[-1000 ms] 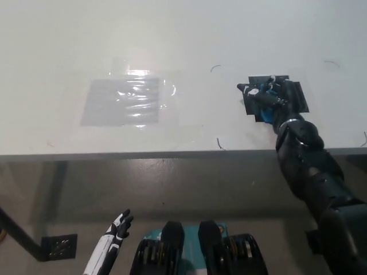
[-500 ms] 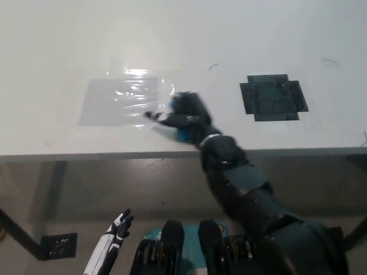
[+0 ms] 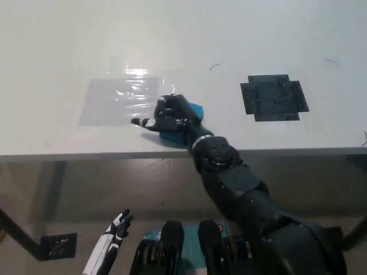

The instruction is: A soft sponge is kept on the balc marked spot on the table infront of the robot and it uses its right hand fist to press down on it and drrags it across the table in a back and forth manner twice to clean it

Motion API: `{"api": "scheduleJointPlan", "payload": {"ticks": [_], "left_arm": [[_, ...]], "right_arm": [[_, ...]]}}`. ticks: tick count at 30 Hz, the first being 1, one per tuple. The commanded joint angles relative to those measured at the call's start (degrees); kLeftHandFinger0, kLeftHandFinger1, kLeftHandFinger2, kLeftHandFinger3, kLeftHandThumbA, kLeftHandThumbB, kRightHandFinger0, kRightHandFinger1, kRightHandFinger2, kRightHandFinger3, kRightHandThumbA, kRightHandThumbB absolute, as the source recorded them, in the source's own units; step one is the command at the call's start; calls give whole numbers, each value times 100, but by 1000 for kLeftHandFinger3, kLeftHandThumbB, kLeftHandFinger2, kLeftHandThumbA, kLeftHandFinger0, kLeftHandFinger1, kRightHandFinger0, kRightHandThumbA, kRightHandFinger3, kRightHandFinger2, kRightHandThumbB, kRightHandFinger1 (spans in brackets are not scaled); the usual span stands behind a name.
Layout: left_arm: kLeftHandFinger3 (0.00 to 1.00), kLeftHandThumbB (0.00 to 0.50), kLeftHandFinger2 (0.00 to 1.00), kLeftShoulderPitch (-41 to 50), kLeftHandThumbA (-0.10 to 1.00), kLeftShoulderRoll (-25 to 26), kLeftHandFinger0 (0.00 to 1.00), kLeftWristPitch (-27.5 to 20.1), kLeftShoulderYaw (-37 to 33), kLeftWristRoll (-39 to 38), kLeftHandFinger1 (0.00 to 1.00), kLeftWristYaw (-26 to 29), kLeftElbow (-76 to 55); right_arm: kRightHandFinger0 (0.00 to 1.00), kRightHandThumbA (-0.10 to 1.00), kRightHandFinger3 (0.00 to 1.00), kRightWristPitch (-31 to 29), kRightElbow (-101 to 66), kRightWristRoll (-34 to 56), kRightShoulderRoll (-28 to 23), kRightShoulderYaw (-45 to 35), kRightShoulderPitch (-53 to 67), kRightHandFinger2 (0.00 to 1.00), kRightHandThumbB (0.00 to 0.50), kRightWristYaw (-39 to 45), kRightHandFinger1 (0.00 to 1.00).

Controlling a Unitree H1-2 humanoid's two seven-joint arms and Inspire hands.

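My black right hand [image 3: 169,116] lies as a fist on top of a blue sponge [image 3: 186,122] on the white table [image 3: 229,34], near the front edge, just right of a shiny taped patch [image 3: 120,100]. The sponge shows on the right of and below the hand, which presses on it rather than grasping it. The black marked spot [image 3: 274,97] stands bare at the right, well away from the sponge. My white left hand [image 3: 117,228] hangs below the table at the lower left, fingers apart, holding nothing.
The table's front edge [image 3: 86,153] runs across the picture just under the sponge. A few small pen marks [image 3: 215,66] dot the tabletop. A black bracket [image 3: 59,246] sits on the floor at the lower left.
My right hand has dragged the sponge from the black marked spot leftward across the table to the edge of the taped patch. The left hand has not moved.
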Motion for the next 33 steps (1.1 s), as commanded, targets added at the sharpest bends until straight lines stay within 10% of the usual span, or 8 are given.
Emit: {"api": "scheduleJointPlan", "payload": {"ticks": [1, 12, 28, 33], "left_arm": [[1000, 119, 1000, -47, 1000, 57, 1000, -184, 19, -6, 1000, -56, -130], [1000, 128, 1000, -71, 1000, 44, 1000, -227, 24, 10, 1000, -24, -88], [1000, 80, 1000, -58, 1000, 59, 1000, -161, 82, 14, 1000, 2, -112], [1000, 76, 1000, -46, 1000, 32, 1000, -152, 108, -75, 1000, -16, -84]], "right_arm": [[0, 1000, 50, -39, -68, 23, -361, -173, -151, 192, 131, 30, 22], [0, 1000, 0, 145, 379, 387, -1816, -975, 162, 0, 159, 38, 0], [0, 1000, 24, 160, 338, 1043, -3303, -2255, 1066, 3, 98, 367, 0], [0, 1000, 34, 109, 349, 1049, -3498, -2306, 1129, 24, 146, 416, 0]]}}
